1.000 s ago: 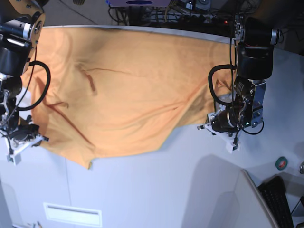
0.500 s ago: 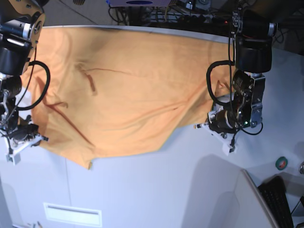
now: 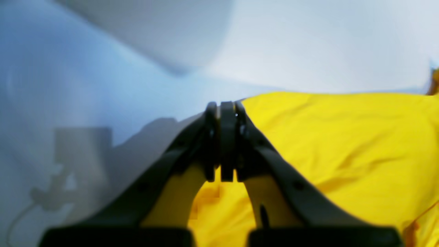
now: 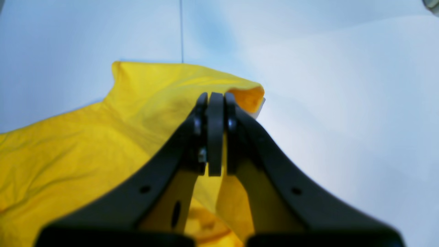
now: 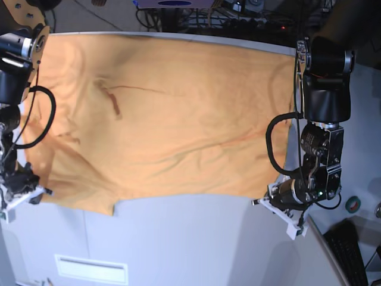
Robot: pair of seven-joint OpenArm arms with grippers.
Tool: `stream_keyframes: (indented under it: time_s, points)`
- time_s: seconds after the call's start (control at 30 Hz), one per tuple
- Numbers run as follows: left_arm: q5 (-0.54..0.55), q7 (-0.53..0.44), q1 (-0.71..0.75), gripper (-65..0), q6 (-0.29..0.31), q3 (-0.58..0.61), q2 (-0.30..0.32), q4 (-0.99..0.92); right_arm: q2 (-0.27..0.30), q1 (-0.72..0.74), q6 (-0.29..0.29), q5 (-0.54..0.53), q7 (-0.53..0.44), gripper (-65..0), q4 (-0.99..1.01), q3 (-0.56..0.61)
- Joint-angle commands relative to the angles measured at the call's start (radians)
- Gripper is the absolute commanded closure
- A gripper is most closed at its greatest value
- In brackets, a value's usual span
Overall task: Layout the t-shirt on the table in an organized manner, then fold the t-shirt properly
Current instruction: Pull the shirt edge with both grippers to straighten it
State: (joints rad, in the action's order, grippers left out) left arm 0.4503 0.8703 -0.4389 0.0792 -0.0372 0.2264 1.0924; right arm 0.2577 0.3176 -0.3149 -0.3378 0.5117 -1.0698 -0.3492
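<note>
The orange t-shirt [image 5: 161, 113] lies spread wide over the white table [image 5: 196, 250], its near hem running almost straight from one arm to the other. At the hem's right corner my left gripper [image 5: 266, 201] is shut on the fabric; in the left wrist view the closed gripper [image 3: 222, 104] pinches the t-shirt [image 3: 343, 144] at its edge. My right gripper [image 5: 37, 192] is shut on the hem's left corner. In the right wrist view that gripper [image 4: 215, 96] pinches a raised fold of the t-shirt [image 4: 103, 144]. Thin dark markings show on the cloth's upper left.
A green tape roll [image 5: 353, 204] and a black keyboard [image 5: 351, 250] sit at the front right. A white label strip [image 5: 90, 268] lies near the front left edge. Cables [image 5: 238, 18] crowd behind the table's far edge. A thin dark seam [image 4: 181, 31] crosses the tabletop.
Both arms drew toward the near edge and the left gripper shut on the hem. The left gripper travelled farthest, and the slanted, bunched right side of the shirt pulled out flat.
</note>
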Motion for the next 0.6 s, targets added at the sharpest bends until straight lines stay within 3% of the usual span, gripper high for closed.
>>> stream_keyframes:
  time_s: [0.0,0.13,0.33,0.57]
  points:
    - [0.008,-0.015,-0.027,0.0,0.001,-0.002,0.011,0.019,0.028,0.027,-0.011,-0.013,-0.048,0.0,0.013,0.023]
    - [0.008,-0.015,-0.027,0.0,0.004,0.0,0.011,0.019,0.058,0.038,-0.011,-0.013,-0.207,0.0,0.132,0.146]
    - [0.002,-0.015,-0.033,0.0,0.006,0.0,0.012,0.019,0.078,0.041,-0.011,-0.013,-0.436,0.0,0.259,0.24]
    - [0.0,-0.02,-0.076,0.0,0.008,0.015,0.012,0.01,0.078,0.036,-0.011,-0.013,-0.473,0.0,0.264,0.267]
